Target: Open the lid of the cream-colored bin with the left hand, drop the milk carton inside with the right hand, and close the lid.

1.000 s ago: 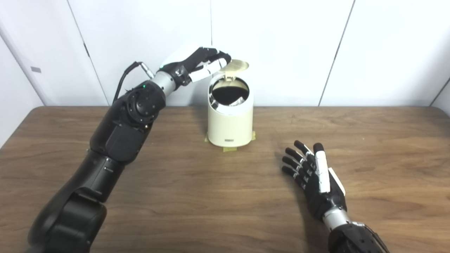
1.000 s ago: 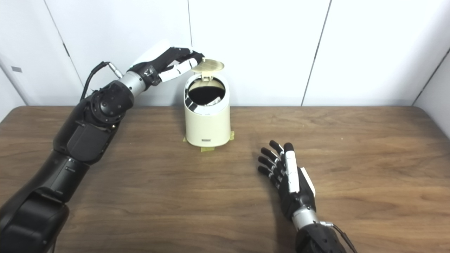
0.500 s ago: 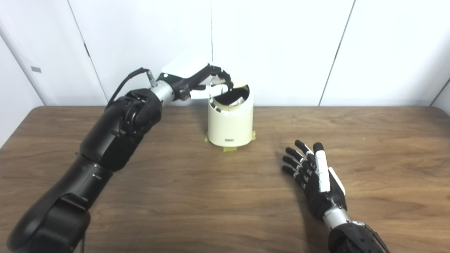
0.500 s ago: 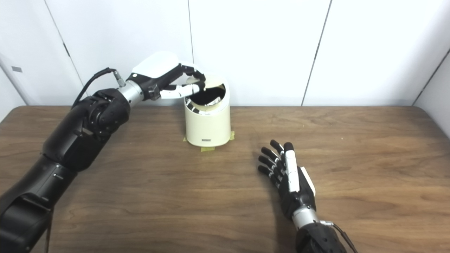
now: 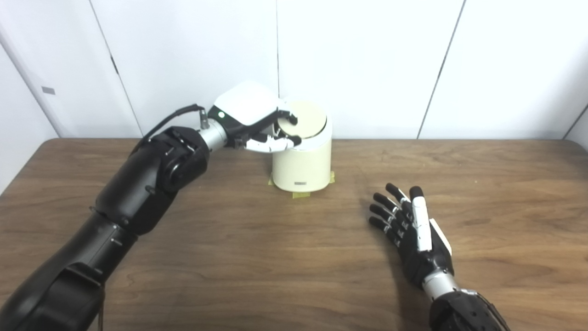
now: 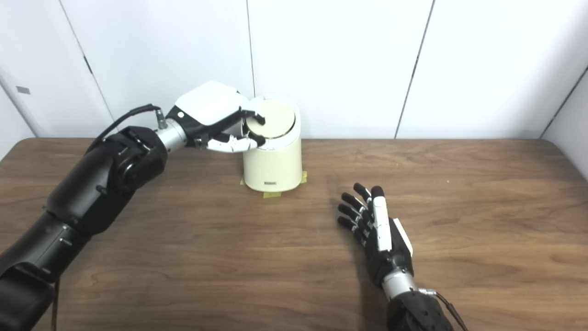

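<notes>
Standing near the back edge of a brown wooden table (image 5: 229,257), the cream-colored bin (image 5: 302,161) has its round lid (image 5: 305,120) down flat on top. Small bits of yellow tape (image 5: 301,195) stick out from under the bin. The left hand (image 5: 255,122) is at the top left side of the bin, with its white back facing up. Its fingertips (image 5: 292,120) touch the left part of the lid, and its thumb curls beside the bin's wall just under the rim. It presses on the lid but does not hold anything. The right hand (image 5: 413,234) is low over the table, well apart from the bin, on the right side toward the front. Its fingers are spread out and it holds nothing. No milk carton can be seen; the bin is shut, so its inside is hidden. Behind the table is a wall (image 5: 367,59) of plain white panels with thin dark lines between them.
</notes>
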`<state>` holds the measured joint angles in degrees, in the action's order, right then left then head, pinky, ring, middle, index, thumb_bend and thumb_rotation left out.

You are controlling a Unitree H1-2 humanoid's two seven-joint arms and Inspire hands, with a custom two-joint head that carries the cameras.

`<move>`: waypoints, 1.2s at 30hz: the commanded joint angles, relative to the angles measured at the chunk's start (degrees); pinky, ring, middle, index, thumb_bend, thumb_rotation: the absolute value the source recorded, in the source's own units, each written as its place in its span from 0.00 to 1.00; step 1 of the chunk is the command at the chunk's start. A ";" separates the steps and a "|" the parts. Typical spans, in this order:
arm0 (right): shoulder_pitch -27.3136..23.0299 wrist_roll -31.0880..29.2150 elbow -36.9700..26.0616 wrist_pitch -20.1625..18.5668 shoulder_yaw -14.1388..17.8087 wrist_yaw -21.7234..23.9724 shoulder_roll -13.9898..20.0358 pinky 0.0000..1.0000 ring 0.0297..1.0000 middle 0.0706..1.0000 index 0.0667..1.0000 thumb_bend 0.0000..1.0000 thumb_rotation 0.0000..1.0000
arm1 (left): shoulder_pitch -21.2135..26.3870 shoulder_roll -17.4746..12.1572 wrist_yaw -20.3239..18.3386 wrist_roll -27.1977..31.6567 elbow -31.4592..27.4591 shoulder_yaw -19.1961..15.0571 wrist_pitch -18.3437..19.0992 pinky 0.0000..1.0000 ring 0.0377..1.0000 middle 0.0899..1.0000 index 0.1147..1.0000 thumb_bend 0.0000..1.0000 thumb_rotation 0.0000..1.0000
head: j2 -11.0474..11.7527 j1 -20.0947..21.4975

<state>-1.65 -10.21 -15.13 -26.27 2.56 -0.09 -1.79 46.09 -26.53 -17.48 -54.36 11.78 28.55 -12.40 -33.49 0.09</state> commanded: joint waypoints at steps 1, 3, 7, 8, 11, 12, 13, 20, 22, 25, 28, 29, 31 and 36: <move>-1.14 -0.04 -1.31 -0.06 -0.29 0.05 0.09 0.81 0.84 0.84 0.92 0.55 1.00 | 1.29 -1.40 1.31 -2.93 -0.86 0.50 -0.82 0.92 0.86 0.78 0.75 0.50 1.00 | -0.12 0.08; -1.12 -0.19 -1.43 -0.15 -0.33 0.10 0.09 0.81 0.85 0.85 0.92 0.54 1.00 | 0.91 -1.25 2.41 -5.04 -0.57 1.25 -0.96 0.95 0.87 0.79 0.75 0.50 1.00 | -0.17 0.12; -1.08 -0.09 -1.52 -0.26 -0.51 0.02 0.13 0.81 0.86 0.85 0.93 0.54 1.00 | -0.13 -0.59 3.00 -7.73 -0.87 2.03 -0.16 0.99 0.89 0.81 0.77 0.49 1.00 | -0.27 0.20; -1.09 -0.03 -1.55 -0.30 -0.57 -0.07 0.14 0.81 0.85 0.85 0.92 0.54 1.00 | -0.20 -0.45 2.74 -8.53 -0.99 2.46 -0.15 0.99 0.89 0.81 0.77 0.49 1.00 | -0.31 0.19; -1.10 -0.01 -1.59 -0.37 -0.75 -0.22 0.24 0.82 0.86 0.84 0.92 0.53 1.00 | -0.30 -0.05 2.42 -10.00 -1.11 3.31 -0.23 1.00 0.91 0.83 0.80 0.49 1.00 | -0.42 0.21; -1.09 -0.06 -1.58 -0.40 -0.79 -0.30 0.24 0.82 0.86 0.84 0.92 0.53 1.00 | -0.32 0.08 2.57 -10.40 -1.06 3.54 -0.31 1.00 0.91 0.83 0.80 0.49 1.00 | -0.44 0.22; -1.09 -0.10 -1.58 -0.41 -0.81 -0.36 0.25 0.81 0.86 0.84 0.92 0.53 1.00 | -0.33 0.16 2.67 -10.70 -1.02 3.68 -0.37 1.00 0.91 0.83 0.81 0.48 1.00 | -0.44 0.22; -1.30 -0.26 -1.64 -0.51 -1.03 -0.98 0.20 0.80 0.86 0.85 0.93 0.53 1.00 | -0.42 -0.16 3.58 -12.47 -0.43 5.47 -1.68 0.98 0.90 0.81 0.76 0.47 1.00 | -0.75 0.45; -1.34 -0.26 -1.77 -0.56 -1.14 -1.36 0.16 0.80 0.85 0.84 0.92 0.53 1.00 | -0.61 -0.20 3.43 -11.77 -0.52 5.21 -1.62 0.97 0.89 0.79 0.75 0.47 1.00 | -0.77 0.48; -1.38 -0.51 -1.79 -0.58 -1.39 -1.65 0.33 0.80 0.85 0.84 0.92 0.52 1.00 | -0.95 -0.16 2.80 -9.72 -1.37 4.00 -1.15 0.97 0.88 0.79 0.74 0.47 1.00 | -0.87 0.66; -1.42 -0.60 -1.81 -0.54 -1.52 -1.77 0.49 0.81 0.85 0.84 0.92 0.52 1.00 | -1.47 0.12 3.38 -6.36 -2.84 1.36 -0.21 0.97 0.87 0.78 0.74 0.45 1.00 | -1.01 0.70; -1.44 -0.56 -1.78 -0.52 -1.53 -1.86 0.51 0.80 0.85 0.84 0.92 0.52 1.00 | -1.40 0.16 3.00 -4.96 -3.46 0.23 0.12 0.96 0.87 0.78 0.74 0.44 1.00 | -0.98 0.66; -1.51 -0.51 -1.77 -0.57 -1.53 -1.99 0.54 0.80 0.84 0.83 0.92 0.52 1.00 | -1.28 0.52 1.71 -1.77 -4.68 -2.29 1.12 0.96 0.87 0.79 0.76 0.43 1.00 | -0.99 0.60; -1.65 -0.63 -1.52 -0.55 -1.45 -1.95 0.61 0.78 0.84 0.83 0.91 0.52 1.00 | -3.47 4.37 1.48 8.12 -8.98 -11.59 7.73 0.84 0.83 0.80 0.77 0.42 0.95 | -0.97 0.75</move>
<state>-1.96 -10.60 -15.33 -26.72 1.34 -2.28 -1.10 40.19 -22.89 -17.25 -49.43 5.13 19.45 -7.12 -34.45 0.79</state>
